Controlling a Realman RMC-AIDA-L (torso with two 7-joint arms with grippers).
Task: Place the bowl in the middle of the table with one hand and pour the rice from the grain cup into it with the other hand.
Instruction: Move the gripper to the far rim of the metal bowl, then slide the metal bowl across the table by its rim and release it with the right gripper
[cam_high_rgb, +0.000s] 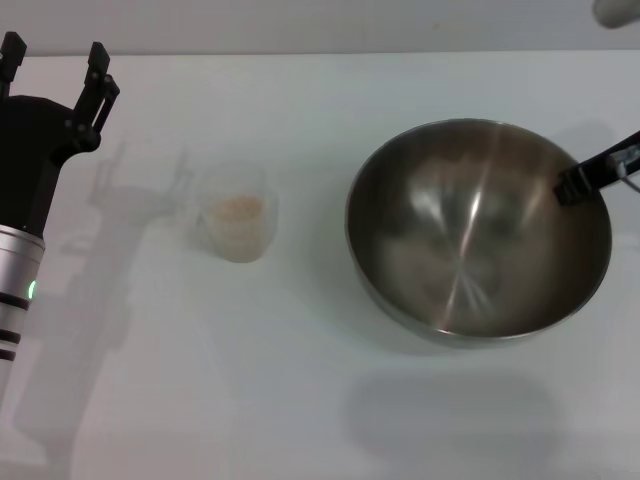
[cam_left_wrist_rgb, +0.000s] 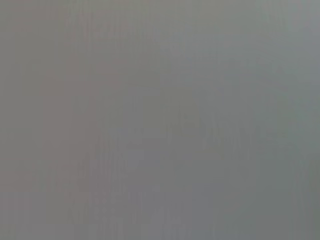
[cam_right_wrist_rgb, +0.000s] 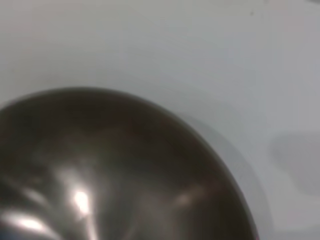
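Note:
The steel bowl (cam_high_rgb: 478, 230) is at the right of the white table (cam_high_rgb: 300, 380). A shadow falls well nearer to me, but the bowl rests on the surface. My right gripper (cam_high_rgb: 590, 178) reaches in from the right edge and is shut on the bowl's right rim, one black finger inside. The right wrist view shows the bowl's shiny interior (cam_right_wrist_rgb: 100, 165). The clear grain cup (cam_high_rgb: 238, 225) stands upright left of centre with pale rice (cam_high_rgb: 238, 210) inside. My left gripper (cam_high_rgb: 55, 55) is open at the far left, apart from the cup. The left wrist view shows only flat grey.
The table's far edge (cam_high_rgb: 300, 52) runs along the top of the head view. A pale object (cam_high_rgb: 615, 10) shows at the top right corner. Bare white tabletop (cam_right_wrist_rgb: 200, 50) lies beyond the bowl in the right wrist view.

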